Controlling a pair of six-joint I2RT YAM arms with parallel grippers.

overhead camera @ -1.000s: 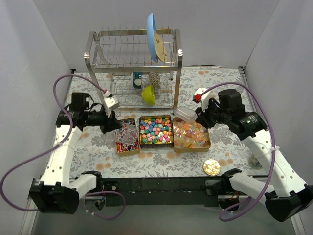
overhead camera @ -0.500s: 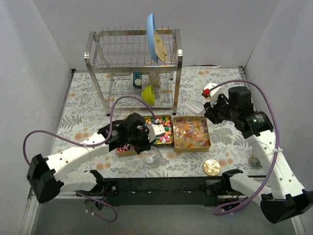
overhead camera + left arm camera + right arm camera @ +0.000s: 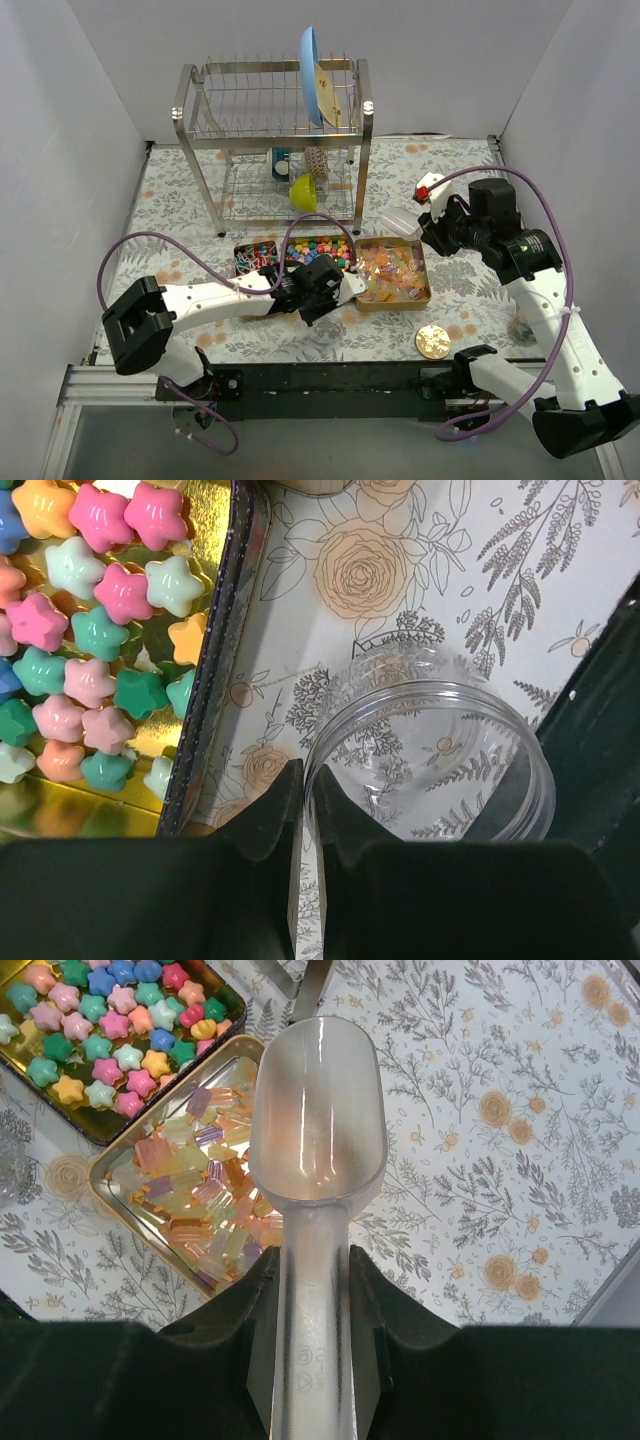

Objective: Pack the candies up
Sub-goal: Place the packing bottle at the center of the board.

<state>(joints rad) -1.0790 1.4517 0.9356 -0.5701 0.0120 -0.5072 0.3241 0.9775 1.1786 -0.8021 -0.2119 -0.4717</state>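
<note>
Three open tins lie side by side. The left tin holds red-blue-white striped candies [image 3: 256,262]. The middle tin holds pastel candies [image 3: 318,248], which also show in the left wrist view [image 3: 90,630] and the right wrist view [image 3: 110,1020]. The right tin holds orange-yellow wrapped candies [image 3: 392,272] [image 3: 200,1200]. My left gripper [image 3: 340,292] [image 3: 308,790] is shut on the rim of an empty clear jar [image 3: 430,750], just in front of the middle tin. My right gripper [image 3: 428,228] [image 3: 310,1290] is shut on the handle of an empty clear scoop [image 3: 398,218] [image 3: 315,1110], held above the right tin's far right corner.
A metal dish rack [image 3: 270,130] stands behind the tins with a blue plate [image 3: 312,75] and a green bowl [image 3: 303,192]. A round gold lid [image 3: 433,341] lies near the table's front edge, right of centre. The black front edge [image 3: 600,730] is close beside the jar.
My left arm has swung from the left side across to the front of the middle tin, with the jar. My right gripper has moved the scoop only a little to the right.
</note>
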